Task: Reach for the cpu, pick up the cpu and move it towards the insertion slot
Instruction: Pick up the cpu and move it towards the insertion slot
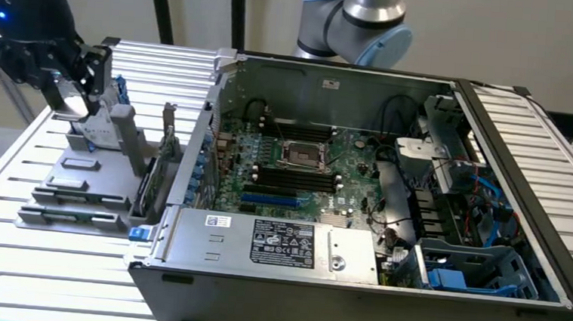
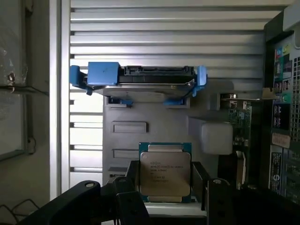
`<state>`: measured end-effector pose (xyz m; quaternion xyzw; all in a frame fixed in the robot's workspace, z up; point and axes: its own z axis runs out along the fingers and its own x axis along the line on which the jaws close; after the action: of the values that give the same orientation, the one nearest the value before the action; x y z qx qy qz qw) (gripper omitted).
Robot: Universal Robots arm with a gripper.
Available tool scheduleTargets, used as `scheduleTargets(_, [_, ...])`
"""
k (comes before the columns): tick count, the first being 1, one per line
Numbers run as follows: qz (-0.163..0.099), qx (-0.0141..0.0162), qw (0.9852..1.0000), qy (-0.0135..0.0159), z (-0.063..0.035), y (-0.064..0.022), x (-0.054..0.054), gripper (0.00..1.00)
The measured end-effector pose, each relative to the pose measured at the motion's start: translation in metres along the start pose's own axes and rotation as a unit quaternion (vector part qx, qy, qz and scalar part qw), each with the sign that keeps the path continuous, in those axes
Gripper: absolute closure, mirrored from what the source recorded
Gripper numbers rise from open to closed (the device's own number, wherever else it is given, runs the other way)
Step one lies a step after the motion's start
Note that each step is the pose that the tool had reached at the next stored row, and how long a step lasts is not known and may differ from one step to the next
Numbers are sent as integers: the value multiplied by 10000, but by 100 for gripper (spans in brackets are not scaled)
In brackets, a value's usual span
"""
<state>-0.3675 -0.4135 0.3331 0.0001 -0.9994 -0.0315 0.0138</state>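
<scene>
1. The pincer [image 2: 166, 178] grips the cpu [image 2: 165, 171]. Its dark fingers [image 2: 132, 180] press against two opposite edges of the chip.
2. The cpu's silvery lid faces the wrist camera, with a green rim around it. It is close to square, so no long axis stands out. Several lines of print run across the lid from one finger towards the other, too small to read.
3. Beyond the chip lies a grey fixture [image 2: 159, 117] with shallow recesses. The cpu is held clear above it.
4. Farther on, a hard drive [image 2: 140, 79] with blue rails stands on edge in the fixture, and past it are the slats of the tabletop [image 2: 164, 37].
5. The exterior view places the pincer [image 1: 70, 85] over the fixture [image 1: 72, 191], by the hard drive [image 1: 102, 129], at that view's left.
6. It also takes in the open case [image 1: 357, 302] to that view's right. The slot [image 1: 302, 155] sits there on the board, well apart from the pincer, beside black memory slots [image 1: 287, 179].
7. A white label [image 1: 283, 243] with black print lies on the metal box at the case's near edge, and its text is unreadable.
</scene>
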Motion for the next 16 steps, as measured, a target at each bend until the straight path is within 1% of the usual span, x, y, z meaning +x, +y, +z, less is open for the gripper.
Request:
scheduleTargets(4, [0, -13, 10000, 0, -145, 9, -179, 46])
scheduleTargets(6, [-1, -14, 10000, 0, -186, 11, -268, 46])
scheduleTargets(12, [0, -15, 10000, 0, -240, 14, -539, 46])
scheduleTargets(16, [-1, -27, 10000, 0, -290, 17, -723, 46])
